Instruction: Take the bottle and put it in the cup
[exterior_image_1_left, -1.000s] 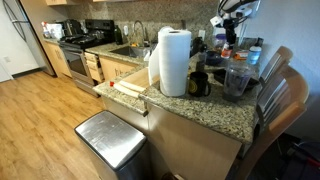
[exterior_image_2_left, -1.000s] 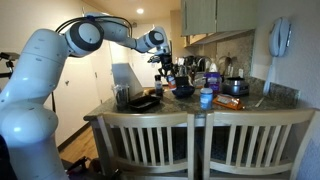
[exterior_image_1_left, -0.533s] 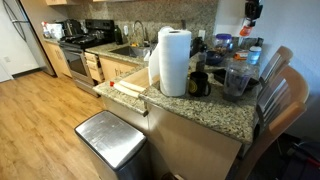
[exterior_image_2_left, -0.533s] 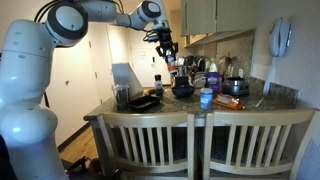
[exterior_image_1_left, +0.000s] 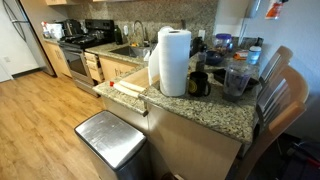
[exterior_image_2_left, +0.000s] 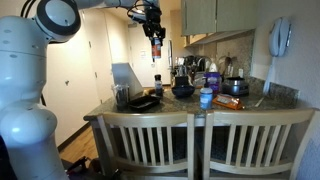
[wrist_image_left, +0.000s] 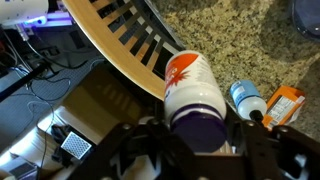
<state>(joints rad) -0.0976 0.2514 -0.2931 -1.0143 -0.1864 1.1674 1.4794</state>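
Note:
My gripper (exterior_image_2_left: 154, 30) is shut on a white bottle (exterior_image_2_left: 157, 46) with an orange label and a dark blue cap. It holds the bottle high above the granite counter, and the bottle also shows at the top edge of an exterior view (exterior_image_1_left: 272, 8). In the wrist view the bottle (wrist_image_left: 192, 90) sits between my fingers (wrist_image_left: 197, 140), cap towards the camera. A clear cup (exterior_image_1_left: 237, 78) stands on the counter near the chairs, and it shows as a dark cup in an exterior view (exterior_image_2_left: 122, 95). A black mug (exterior_image_1_left: 200, 84) stands beside the paper towel roll.
A paper towel roll (exterior_image_1_left: 174, 60) stands on the counter (exterior_image_1_left: 205, 112). Wooden chairs (exterior_image_2_left: 190, 140) line its edge. A blue bottle (wrist_image_left: 248, 98) with a white top and an orange pack (wrist_image_left: 285, 104) lie below me. Bowls, a pan and bottles crowd the counter (exterior_image_2_left: 185, 88). A steel bin (exterior_image_1_left: 110, 138) stands on the floor.
My arm has risen steeply with the bottle in the gripper, from just above the counter clutter to high above it, and has shifted well sideways.

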